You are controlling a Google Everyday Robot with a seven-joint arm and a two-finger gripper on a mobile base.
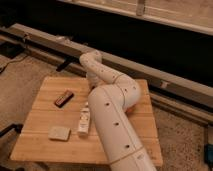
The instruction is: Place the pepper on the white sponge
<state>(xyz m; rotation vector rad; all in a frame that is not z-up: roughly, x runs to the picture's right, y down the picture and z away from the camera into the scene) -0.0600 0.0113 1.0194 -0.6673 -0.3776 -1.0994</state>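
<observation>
gripper (93, 84) over matt wooden table (44, 146); arm (113, 121) smooth plastic.

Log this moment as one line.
gripper: far side of light wooden table | off-white rectangular sponge: front-left, bare | slim red pepper: not visible | step: placing not done

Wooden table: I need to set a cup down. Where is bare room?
Bare wood on the table: the left edge between brown block and white sponge, and the right strip beyond the arm. Crowded: the middle, where the white bottle lies beside the arm, with the gripper at the back.
</observation>
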